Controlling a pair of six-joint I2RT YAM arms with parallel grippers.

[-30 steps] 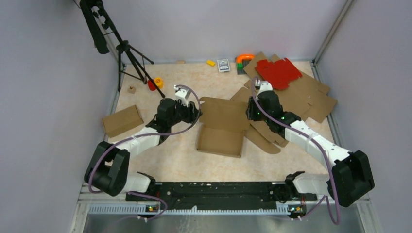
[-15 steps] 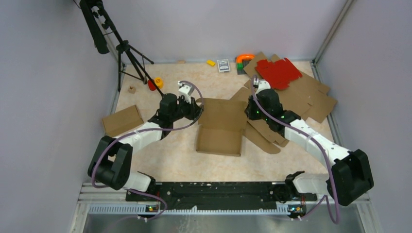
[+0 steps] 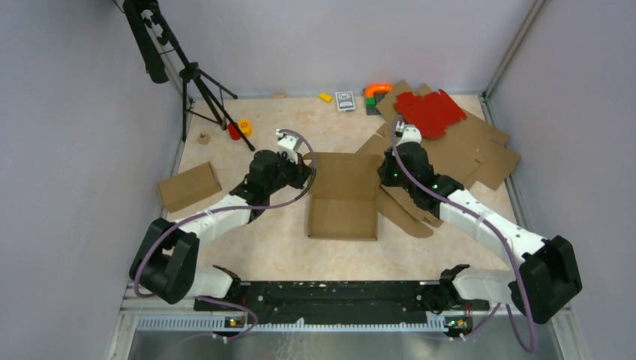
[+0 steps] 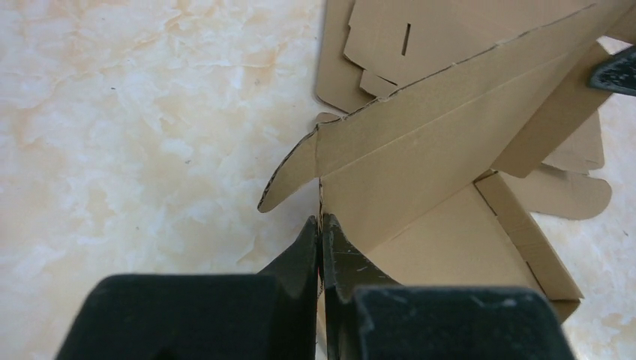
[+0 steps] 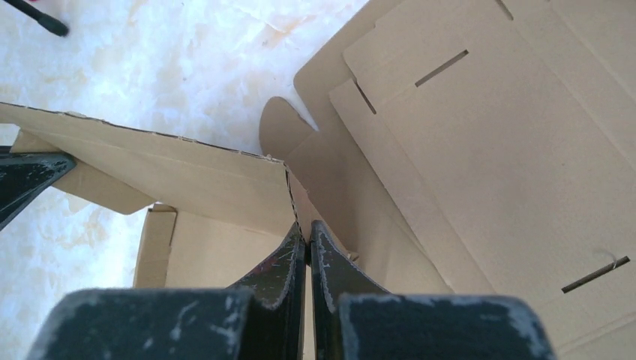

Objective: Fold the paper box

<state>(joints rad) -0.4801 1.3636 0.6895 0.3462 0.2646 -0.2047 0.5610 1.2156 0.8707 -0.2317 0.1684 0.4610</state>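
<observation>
Plain brown cardboard paper box (image 3: 343,214), rear panel raised; left hand (image 4: 321,229) and right hand (image 5: 307,232) clamp its opposite ends.

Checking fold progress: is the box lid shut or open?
Open. The paper box interior shows; its lid stands raised, pinched at either end by the left gripper and right gripper.

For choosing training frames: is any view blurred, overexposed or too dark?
Top external: even light, no glare, the paper box sharp. Left wrist: also sharp, but the jaws are very dark. Right wrist: the table is washed out, bluish-white.
</observation>
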